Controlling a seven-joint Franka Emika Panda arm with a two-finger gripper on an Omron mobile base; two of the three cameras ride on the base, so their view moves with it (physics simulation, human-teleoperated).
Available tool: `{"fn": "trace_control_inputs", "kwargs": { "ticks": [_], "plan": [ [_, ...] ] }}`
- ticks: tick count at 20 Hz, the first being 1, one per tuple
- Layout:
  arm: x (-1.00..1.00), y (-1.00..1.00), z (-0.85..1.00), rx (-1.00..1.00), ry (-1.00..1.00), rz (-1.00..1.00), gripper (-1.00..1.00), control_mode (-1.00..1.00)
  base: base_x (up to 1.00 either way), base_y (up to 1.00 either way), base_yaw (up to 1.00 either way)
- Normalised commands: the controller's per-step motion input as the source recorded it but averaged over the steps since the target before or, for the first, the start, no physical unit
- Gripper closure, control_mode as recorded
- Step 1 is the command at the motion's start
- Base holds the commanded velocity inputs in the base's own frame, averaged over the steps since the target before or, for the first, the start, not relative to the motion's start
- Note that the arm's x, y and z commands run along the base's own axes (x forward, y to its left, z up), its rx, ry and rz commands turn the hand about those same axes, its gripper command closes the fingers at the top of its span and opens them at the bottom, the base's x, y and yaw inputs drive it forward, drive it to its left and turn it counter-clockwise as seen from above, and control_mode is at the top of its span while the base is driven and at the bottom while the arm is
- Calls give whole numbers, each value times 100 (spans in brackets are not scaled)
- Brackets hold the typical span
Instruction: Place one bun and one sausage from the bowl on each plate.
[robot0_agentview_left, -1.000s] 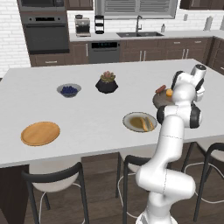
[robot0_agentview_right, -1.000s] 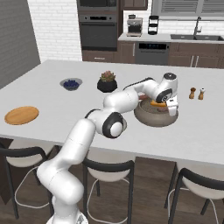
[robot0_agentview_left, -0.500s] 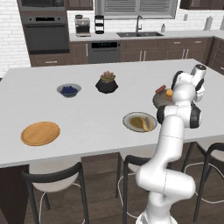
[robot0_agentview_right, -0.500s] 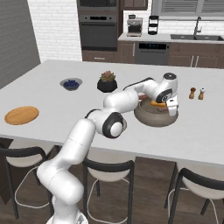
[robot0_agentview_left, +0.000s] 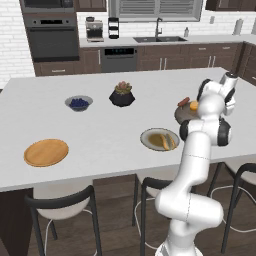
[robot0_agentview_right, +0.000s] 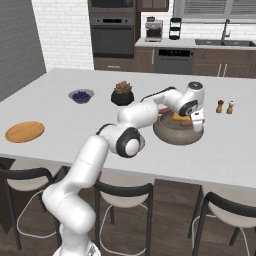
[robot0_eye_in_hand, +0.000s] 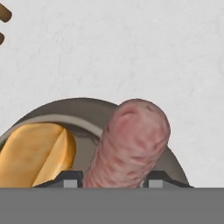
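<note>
Now gripper (robot0_eye_in_hand: 112, 183) clamped on sausage (robot0_eye_in_hand: 130, 144), long axis pointing away over bowl (robot0_eye_in_hand: 78, 109).

Even, soft, bright light fills the rendered kitchen with no single clear source. The pale bench (robot0_agentview_left: 100, 125) shows no glare and only faint soft shadows under the dishes; darker shade lies beneath the bench around the stools (robot0_agentview_right: 125, 200). Both base views are slightly soft and low in detail. In the hand view the sausage (robot0_eye_in_hand: 131, 144) looks mottled and blurry up close.
</note>
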Motion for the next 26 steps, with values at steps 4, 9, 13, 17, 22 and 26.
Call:
{"fn": "trace_control_inputs", "kwargs": {
  "ticks": [4,9,13,17,22,26],
  "plan": [
    [-23,-5,47,8,6,-17,100,-100,0,0,0],
    [-85,4,23,9,1,-30,100,-100,0,0,0],
    [-79,39,9,11,0,-42,100,-100,0,0,0],
    [-51,89,40,7,-3,-25,100,-100,0,0,0],
    [-45,100,31,1,0,-16,100,-100,0,0,0],
    [-32,100,4,0,0,-13,100,-100,0,0,0]
  ]
}}
